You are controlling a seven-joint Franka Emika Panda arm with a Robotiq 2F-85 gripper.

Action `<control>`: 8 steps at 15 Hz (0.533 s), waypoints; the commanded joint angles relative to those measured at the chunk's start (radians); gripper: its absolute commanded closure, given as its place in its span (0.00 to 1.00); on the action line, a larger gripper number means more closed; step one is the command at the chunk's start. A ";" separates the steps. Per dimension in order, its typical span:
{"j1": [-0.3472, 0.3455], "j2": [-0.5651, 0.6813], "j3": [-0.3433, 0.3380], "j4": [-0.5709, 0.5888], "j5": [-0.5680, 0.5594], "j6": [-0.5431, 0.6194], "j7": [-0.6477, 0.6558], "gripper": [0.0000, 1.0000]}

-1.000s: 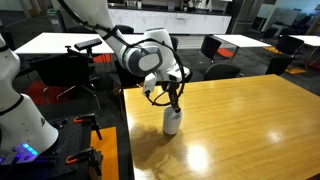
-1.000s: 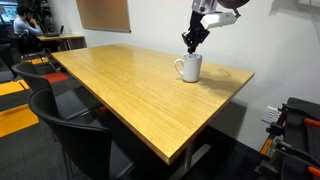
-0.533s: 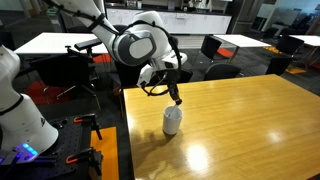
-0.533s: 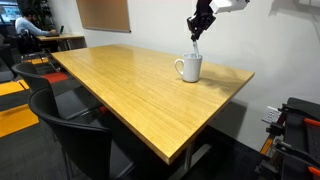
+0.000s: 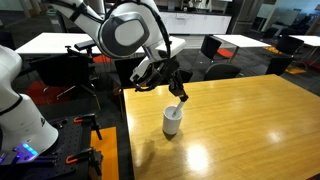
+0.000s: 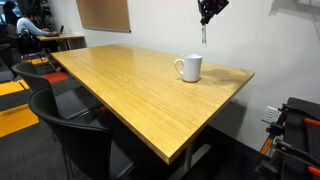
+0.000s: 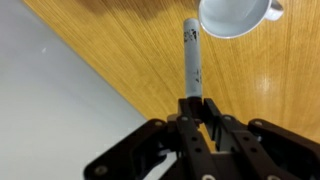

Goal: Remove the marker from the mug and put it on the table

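My gripper (image 7: 190,108) is shut on the marker (image 7: 190,60), a slim white pen with dark printing that hangs from the jaws, clear of the mug. In both exterior views the gripper (image 5: 178,84) (image 6: 207,12) is well above the mug, and the marker (image 6: 204,34) (image 5: 182,96) points down from it. The white-grey mug (image 5: 172,121) (image 6: 189,68) stands upright near the edge of the honey-yellow table (image 5: 250,130) (image 6: 130,90). In the wrist view the mug (image 7: 238,16) is at the top right, empty.
Black chairs (image 6: 70,130) stand at the table's near side. White tables (image 5: 60,42) and chairs (image 5: 215,48) lie farther back. The base of my own white arm (image 5: 20,100) stands beside the table.
My gripper has risen up and somewhat sideways from the mug's mouth with the marker, which now hangs fully out of the mug. The mug has not moved.
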 commanded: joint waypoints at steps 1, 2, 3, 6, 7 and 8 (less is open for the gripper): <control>-0.044 -0.058 -0.006 -0.024 -0.053 -0.012 0.092 0.95; -0.054 -0.058 -0.005 -0.017 -0.049 -0.034 0.098 0.95; -0.063 -0.055 -0.005 -0.012 -0.042 -0.053 0.101 0.95; -0.161 -0.026 0.074 0.012 0.019 -0.128 0.068 0.95; -0.170 -0.018 0.078 0.017 0.044 -0.152 0.055 0.95; -0.186 -0.012 0.090 0.023 0.065 -0.175 0.046 0.95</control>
